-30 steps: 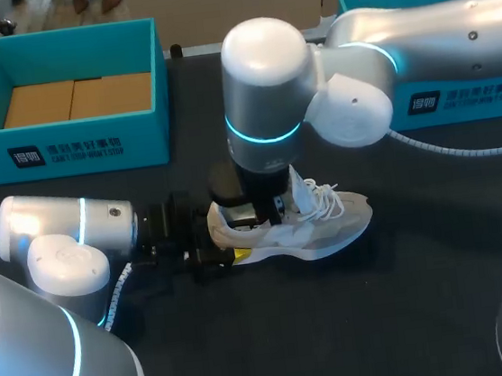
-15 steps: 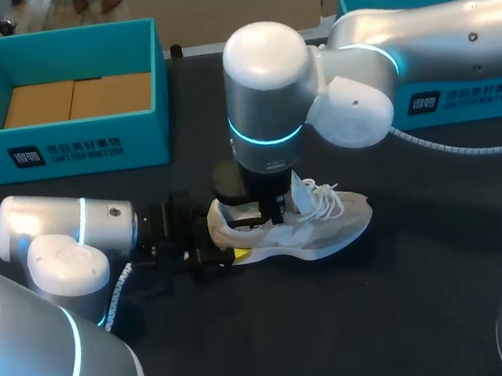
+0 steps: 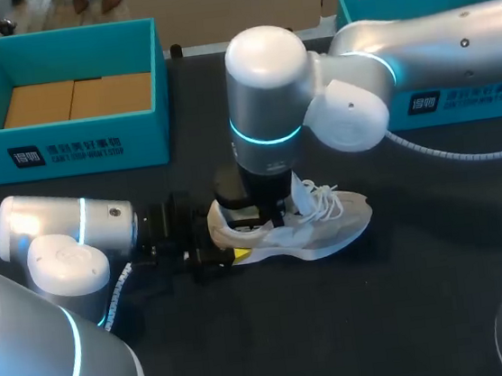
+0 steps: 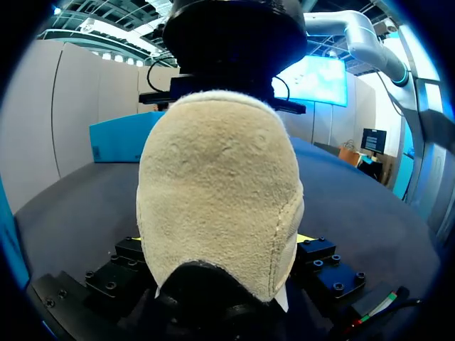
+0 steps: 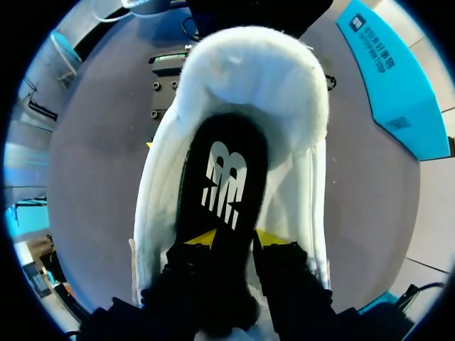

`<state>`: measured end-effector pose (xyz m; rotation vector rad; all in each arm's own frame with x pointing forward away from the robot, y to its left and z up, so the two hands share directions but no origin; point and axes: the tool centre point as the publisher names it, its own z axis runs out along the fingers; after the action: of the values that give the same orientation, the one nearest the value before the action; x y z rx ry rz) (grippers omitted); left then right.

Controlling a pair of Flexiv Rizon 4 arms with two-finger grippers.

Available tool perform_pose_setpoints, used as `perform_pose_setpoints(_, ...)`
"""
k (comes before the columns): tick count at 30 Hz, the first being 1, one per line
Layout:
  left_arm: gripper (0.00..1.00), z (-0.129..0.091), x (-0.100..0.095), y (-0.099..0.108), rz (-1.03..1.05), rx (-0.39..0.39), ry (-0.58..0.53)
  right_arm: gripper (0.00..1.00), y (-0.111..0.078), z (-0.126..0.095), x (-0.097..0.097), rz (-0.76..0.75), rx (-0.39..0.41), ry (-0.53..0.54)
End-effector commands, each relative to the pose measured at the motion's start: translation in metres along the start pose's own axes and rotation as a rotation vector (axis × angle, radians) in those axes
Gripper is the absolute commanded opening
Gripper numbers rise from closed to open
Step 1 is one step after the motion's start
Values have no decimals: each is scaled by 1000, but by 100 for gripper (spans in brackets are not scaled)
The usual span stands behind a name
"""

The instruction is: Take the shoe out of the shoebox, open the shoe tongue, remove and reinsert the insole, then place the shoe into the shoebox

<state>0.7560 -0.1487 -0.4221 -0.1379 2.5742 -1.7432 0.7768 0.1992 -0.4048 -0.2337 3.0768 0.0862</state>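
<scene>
The shoe (image 3: 323, 221) lies on the bench (image 3: 357, 321), its soft padded heel (image 4: 217, 185) clamped in the left gripper (image 3: 215, 252). The right gripper (image 5: 237, 239) is closing on the insole (image 5: 224, 177), which looks thin, light and floppy, best peeled up by its edge

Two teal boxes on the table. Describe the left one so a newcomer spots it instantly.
On the black table, look to the far-left corner, beyond my left arm and the white shoe. The teal box there sits fully in view, with brown cardboard lining its floor; the other teal box, at far right, is partly hidden behind my right arm, its floor out of sight.
</scene>
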Motion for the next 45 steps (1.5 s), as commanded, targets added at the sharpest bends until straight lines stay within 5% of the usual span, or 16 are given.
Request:
perform_pose_setpoints(1,0,2,-1,0,-1,-2,1,19,4,15,-2,-1,2,30)
perform_pose_setpoints(2,0,2,-1,0,-1,-2,1,2,4,15,0,0,2,37)
perform_pose_setpoints(3,0,2,-1,0,-1,-2,1,0,4,15,2,2,3,46)
perform_pose_setpoints(11,0,2,-1,0,-1,-2,1,0,-1,-5,16,41,-42,137)
perform_pose_setpoints(22,0,2,-1,0,-1,-2,1,0,-6,-48,14,90,-65,115)
perform_pose_setpoints(45,0,2,-1,0,-1,-2,1,0,-29,-99,14,130,-168,37)
